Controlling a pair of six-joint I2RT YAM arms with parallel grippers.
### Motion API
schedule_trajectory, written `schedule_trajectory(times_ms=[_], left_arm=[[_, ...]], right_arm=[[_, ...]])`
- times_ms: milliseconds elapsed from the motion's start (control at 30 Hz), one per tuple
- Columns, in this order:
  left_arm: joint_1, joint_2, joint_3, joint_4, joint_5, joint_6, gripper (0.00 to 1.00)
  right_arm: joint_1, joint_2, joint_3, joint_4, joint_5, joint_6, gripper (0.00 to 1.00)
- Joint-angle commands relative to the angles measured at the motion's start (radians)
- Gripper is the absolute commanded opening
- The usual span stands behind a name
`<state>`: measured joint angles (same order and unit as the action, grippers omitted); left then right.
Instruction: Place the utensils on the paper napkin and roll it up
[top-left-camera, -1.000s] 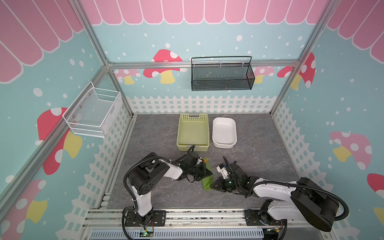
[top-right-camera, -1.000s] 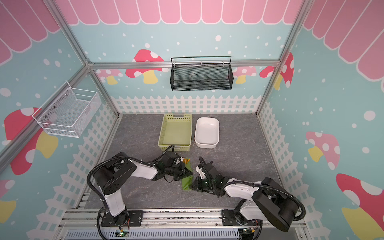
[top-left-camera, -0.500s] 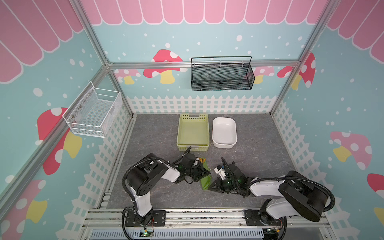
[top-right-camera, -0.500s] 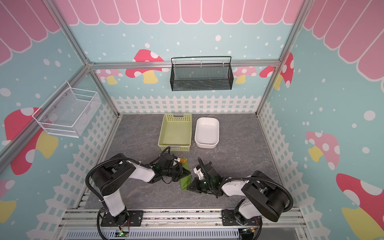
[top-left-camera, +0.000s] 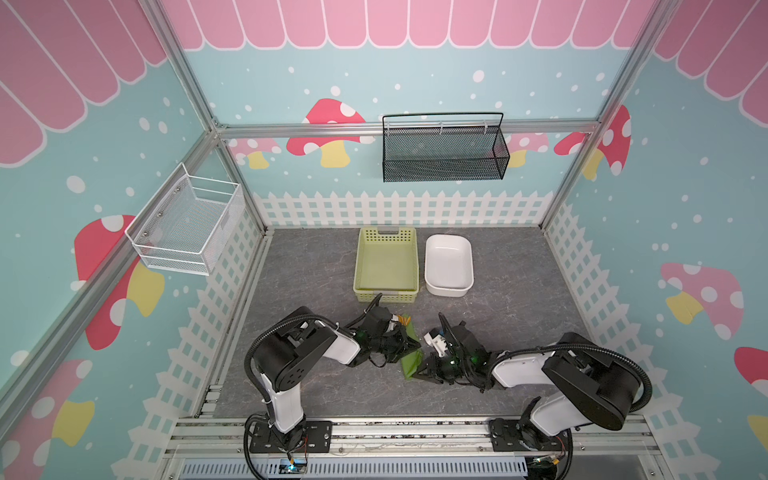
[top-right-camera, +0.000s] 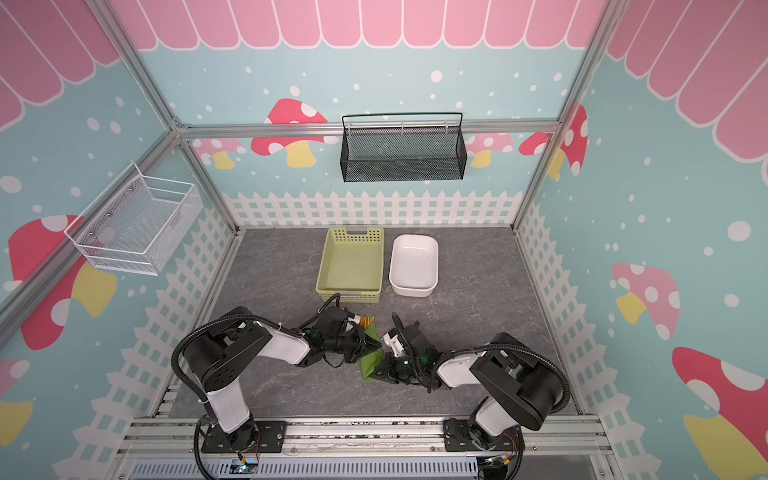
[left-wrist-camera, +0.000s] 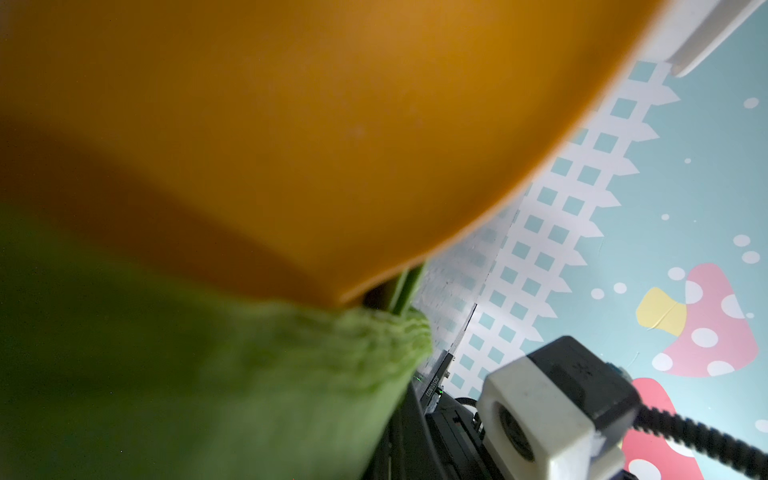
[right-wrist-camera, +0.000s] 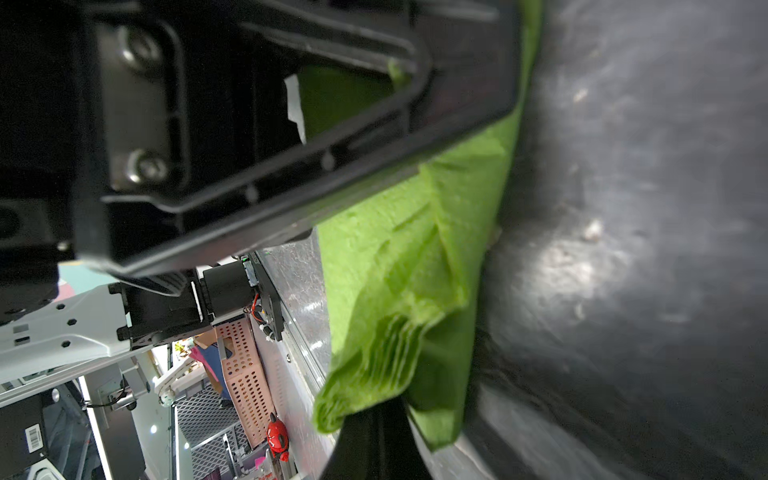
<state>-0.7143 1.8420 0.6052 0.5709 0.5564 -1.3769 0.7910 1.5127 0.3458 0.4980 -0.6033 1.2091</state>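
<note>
Right gripper (top-left-camera: 429, 368) has edged toward left gripper (top-left-camera: 409, 343); both, jaws closed, press the napkin (top-left-camera: 411, 360) near the table's (top-left-camera: 519, 332) front edge so utensils (top-left-camera: 404, 320) stay wrapped

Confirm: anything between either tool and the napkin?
Nothing visible. In both top views the left tool and right tool sit against the green paper napkin, one each side. The yellow-green basket and white dish stand apart, farther back.

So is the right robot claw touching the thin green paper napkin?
Touching. In the right wrist view, a black finger of the right gripper lies flat against the crumpled green paper napkin, with no gap.
</note>
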Motion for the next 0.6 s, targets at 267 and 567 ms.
schedule_trajectory(times_ms=[267, 567], left_arm=[[0.012, 0.022, -0.029, -0.068, -0.055, -0.05, 0.0], [-0.015, -0.037, 0.044, -0.201, -0.059, -0.002, 0.0]], right_arm=[[0.002, 0.074, 0.008, -0.02, 0.014, -0.02, 0.0], [0.005, 0.105, 0.048, -0.236, 0.082, -0.138, 0.0]])
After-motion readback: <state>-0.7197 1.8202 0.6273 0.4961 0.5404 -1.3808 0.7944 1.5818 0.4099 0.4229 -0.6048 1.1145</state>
